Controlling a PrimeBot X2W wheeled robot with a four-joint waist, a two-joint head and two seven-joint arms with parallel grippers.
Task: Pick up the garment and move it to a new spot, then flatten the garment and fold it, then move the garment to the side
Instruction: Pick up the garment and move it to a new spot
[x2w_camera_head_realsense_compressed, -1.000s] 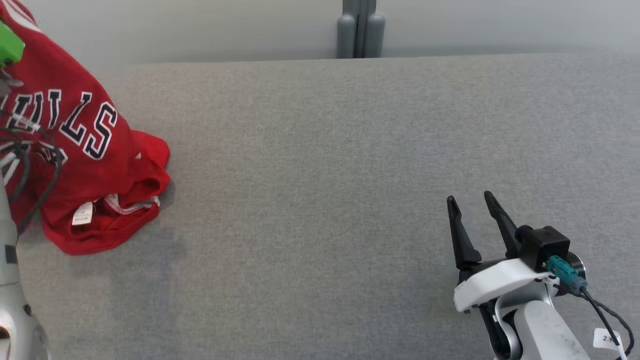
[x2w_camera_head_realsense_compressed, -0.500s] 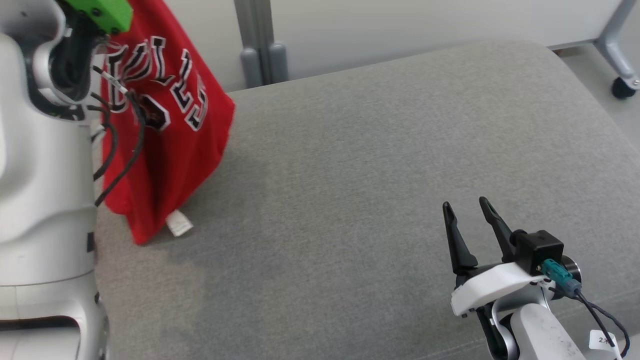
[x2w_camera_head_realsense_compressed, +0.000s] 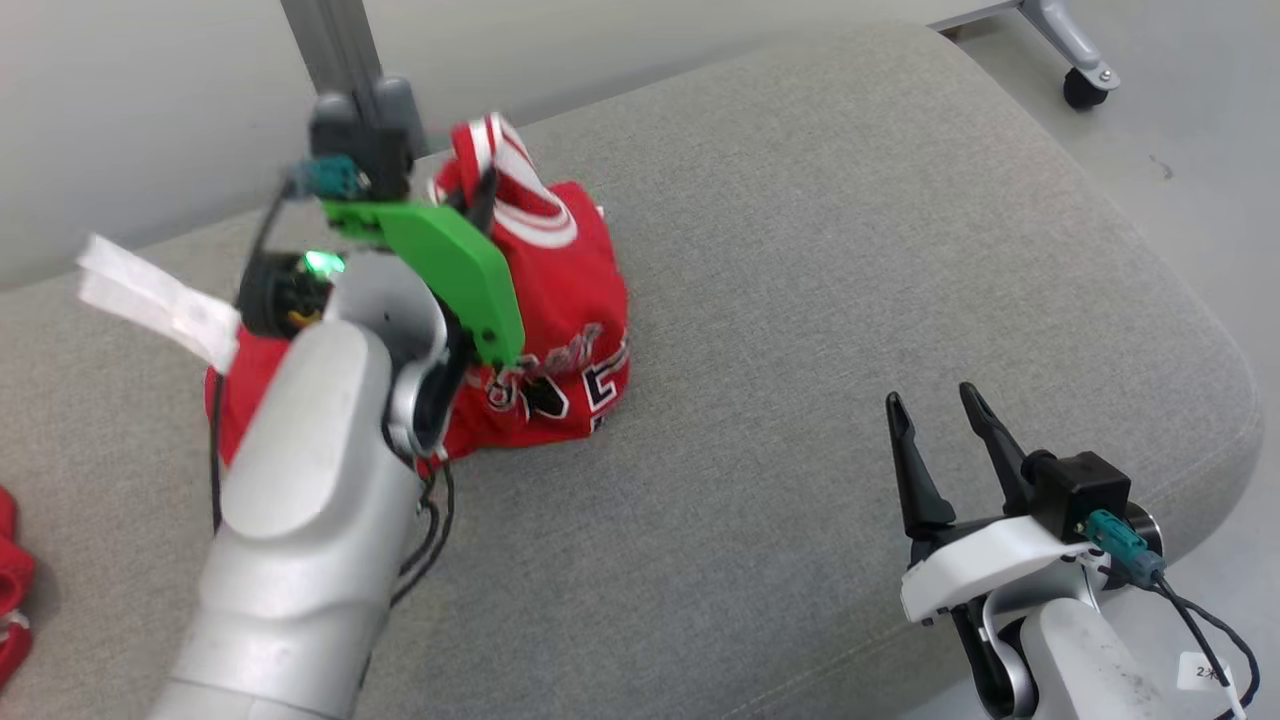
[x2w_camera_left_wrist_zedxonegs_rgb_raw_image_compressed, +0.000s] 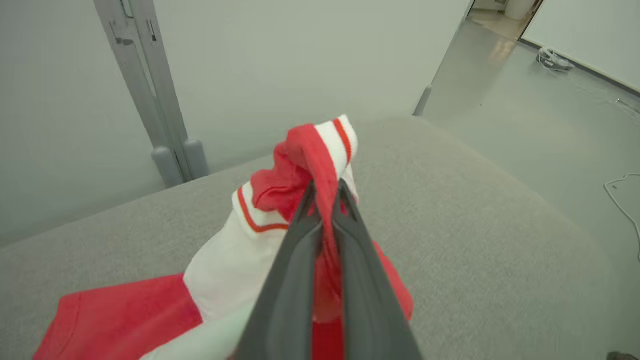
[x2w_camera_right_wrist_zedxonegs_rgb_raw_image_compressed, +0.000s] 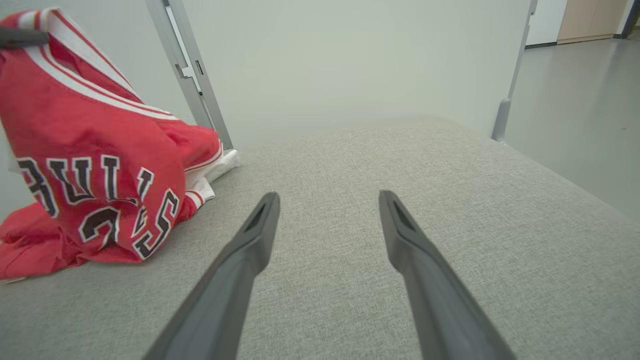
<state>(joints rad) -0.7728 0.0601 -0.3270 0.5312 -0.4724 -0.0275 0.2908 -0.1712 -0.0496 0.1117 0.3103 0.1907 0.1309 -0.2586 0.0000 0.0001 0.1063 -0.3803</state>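
Although the head camera turns between pictures, so the shift of the whole scene counts for little, one real change stands out: half a second ago the red basketball jersey of thin, limp knit hangs long from the left pincer with only its hem on the seat, and now most of it lies slumped in a soft mound directly beneath that pincer. The left pincer is clamped almost fully together on a bunched fold of the white, red-striped trim, which sticks up past its tips. The right pincer is as it was, spread wide and holding nothing; the jersey sits well apart from it, ahead and off to its left.

I judge this to be the set-down at the new spot. The carry looks all but finished, and letting go, then spreading the cloth flat, is what remains before any fold.

The fabric drapes without stiffness and creases deeply, so the black block letters edged in white buckle across the folds. The trim looks thicker than the body cloth. Under both pincers, the grey woven padded cushion has a fine, matte weave and a rounded corner. Each pincer's fingers are long, dark, smooth and tapered.
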